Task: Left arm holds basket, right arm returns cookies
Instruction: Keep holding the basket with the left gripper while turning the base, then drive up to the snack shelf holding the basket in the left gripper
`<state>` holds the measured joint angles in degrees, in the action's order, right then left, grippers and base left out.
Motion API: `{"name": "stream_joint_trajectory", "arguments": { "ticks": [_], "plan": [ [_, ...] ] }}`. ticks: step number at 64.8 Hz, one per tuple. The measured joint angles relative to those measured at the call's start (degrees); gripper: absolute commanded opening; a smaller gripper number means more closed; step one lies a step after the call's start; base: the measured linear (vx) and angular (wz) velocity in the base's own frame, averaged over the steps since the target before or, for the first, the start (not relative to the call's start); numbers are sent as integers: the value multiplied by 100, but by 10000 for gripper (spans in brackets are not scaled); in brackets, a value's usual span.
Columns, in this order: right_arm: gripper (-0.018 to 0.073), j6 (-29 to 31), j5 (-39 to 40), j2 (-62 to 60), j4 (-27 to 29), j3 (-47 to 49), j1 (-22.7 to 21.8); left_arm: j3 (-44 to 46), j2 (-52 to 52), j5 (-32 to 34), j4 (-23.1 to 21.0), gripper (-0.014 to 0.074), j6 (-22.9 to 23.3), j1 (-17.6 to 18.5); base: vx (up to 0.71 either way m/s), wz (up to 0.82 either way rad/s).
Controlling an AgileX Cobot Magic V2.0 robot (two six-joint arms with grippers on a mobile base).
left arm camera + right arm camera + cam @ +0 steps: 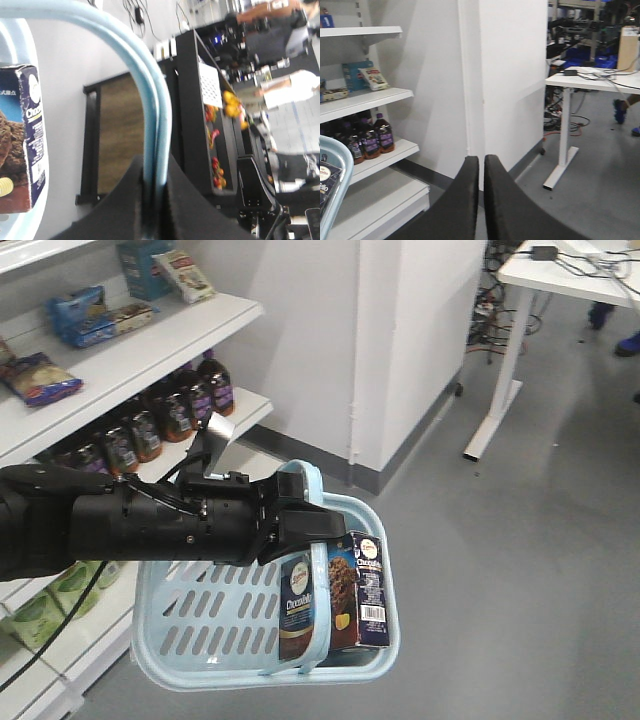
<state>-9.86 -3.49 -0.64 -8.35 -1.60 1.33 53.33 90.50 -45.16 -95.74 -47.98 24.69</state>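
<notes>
inside the light blue basket [200, 640], at its right-hand end in the front view, the cookies [345, 595] stand upright: a dark navy box with a chocolate cookie picture. "chocolate" in white runs up the front face under a red-white oval logo whose name is too small to read. the narrow side carries a barcode and fine white print, not legible. the left wrist view catches the same box [22, 140] at its left edge, lettering cut to "choco".

the basket's hoop handle [305, 480] crosses in front of the box, splitting its front face into 2 parts. the left gripper [300, 525] is clamped on the top of this handle; in the left wrist view the blue hoop [150, 90] runs down into the narrow gap between the 2 black fingers [200, 210]. the basket hangs off the floor from this grip. the left arm [120, 525] reaches in from the left, a tilted silver tab [218, 430] on top.

the right gripper [481, 165] is empty, its 2 fingers [462, 200] pressed almost together; the basket rim [340, 150] shows at the left edge of its view.

left of the basket, white shelves [150, 350] hold a row of dark bottles [170, 410] with purple labels, blue snack packs above, green packs [40, 615] below; none readable. a white table [560, 275] stands far right on grey floor.
</notes>
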Motion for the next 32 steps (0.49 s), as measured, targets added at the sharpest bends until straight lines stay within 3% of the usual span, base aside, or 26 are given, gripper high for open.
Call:
{"name": "stream_joint_trajectory", "arguments": {
  "ticks": [32],
  "plan": [
    [-11, 0, 0, 0, 0, 0, 0, 0, 0, -5, 0, -3, 0, 0, 22, 66]
  ]
}}
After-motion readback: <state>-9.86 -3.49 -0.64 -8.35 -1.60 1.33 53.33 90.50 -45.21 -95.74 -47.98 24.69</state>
